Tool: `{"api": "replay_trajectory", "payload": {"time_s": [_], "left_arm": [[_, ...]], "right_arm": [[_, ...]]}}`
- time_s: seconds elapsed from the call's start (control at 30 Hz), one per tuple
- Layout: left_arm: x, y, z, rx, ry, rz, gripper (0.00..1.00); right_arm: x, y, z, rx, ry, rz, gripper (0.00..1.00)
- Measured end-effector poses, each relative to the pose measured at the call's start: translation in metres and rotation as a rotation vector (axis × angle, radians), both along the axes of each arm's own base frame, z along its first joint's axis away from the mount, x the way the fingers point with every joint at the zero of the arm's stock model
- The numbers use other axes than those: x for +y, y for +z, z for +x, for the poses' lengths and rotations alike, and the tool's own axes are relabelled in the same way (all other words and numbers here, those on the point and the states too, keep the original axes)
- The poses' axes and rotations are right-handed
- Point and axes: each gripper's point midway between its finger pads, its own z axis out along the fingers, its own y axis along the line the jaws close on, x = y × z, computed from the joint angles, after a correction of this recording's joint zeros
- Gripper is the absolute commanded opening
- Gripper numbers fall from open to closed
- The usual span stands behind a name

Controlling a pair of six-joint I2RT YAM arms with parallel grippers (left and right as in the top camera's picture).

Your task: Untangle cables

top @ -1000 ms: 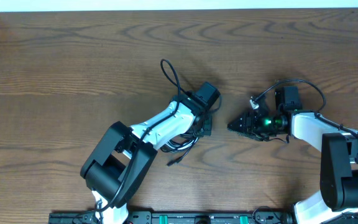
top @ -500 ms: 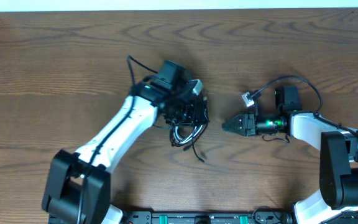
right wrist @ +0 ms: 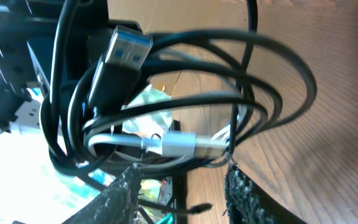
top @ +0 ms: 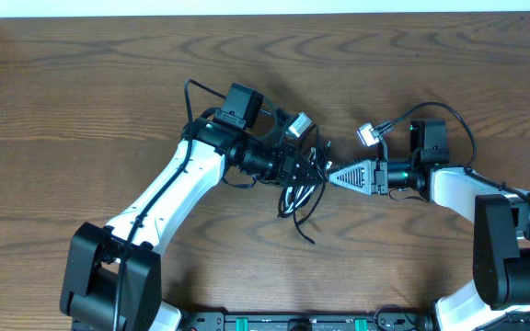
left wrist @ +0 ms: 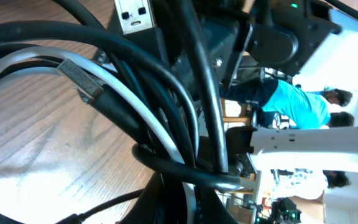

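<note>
The cables [top: 296,195] are a tangled bundle of thin black loops with a white cord among them. My left gripper [top: 308,170] is shut on the bundle and holds it above the table, with loops and a loose end [top: 310,240] hanging below. In the left wrist view the black and white cords [left wrist: 143,106] fill the frame right above my left gripper [left wrist: 190,206], with a USB plug [left wrist: 133,15] at the top. My right gripper [top: 331,176] points left, its tips at the bundle. In the right wrist view my right gripper [right wrist: 182,173] is open just under the loops [right wrist: 272,81] and the white cord's plug [right wrist: 180,144].
Both arms meet at mid-table over dark wood [top: 81,101]. A silver camera [top: 366,135] on a lead sits by the right wrist, another silver camera [top: 297,125] by the left wrist. A rail [top: 274,322] runs along the front edge.
My left arm has swung up and to the right, lifting the cable bundle toward the right gripper. The right gripper has reached left to the bundle and narrowed its jaws.
</note>
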Motion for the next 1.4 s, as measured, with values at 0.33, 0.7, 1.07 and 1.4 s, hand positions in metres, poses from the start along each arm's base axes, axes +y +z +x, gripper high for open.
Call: {"api": "replay_trajectory", "payload": {"time_s": [0.33,0.7,1.07,1.4], "left_arm": [[0.000,0.002,-0.005,-0.134,-0.087,-0.052,0.08],[0.000,0.015,-0.009,-0.221,-0.152,-0.163,0.07],[0.002,0.017,-0.007,-0.236,-0.150,-0.178,0.07],[-0.015,0.010,-0.026,-0.375,-0.274,-0.181,0.07]], "right_arm": [[0.001,0.006,0.004,0.024,0.006,0.013,0.54],[0.001,0.007,0.005,0.160,0.000,0.009,0.68],[-0.025,0.011,0.025,0.334,-0.093,0.019,0.95],[-0.025,0.032,0.040,0.349,-0.095,0.030,0.96]]}}
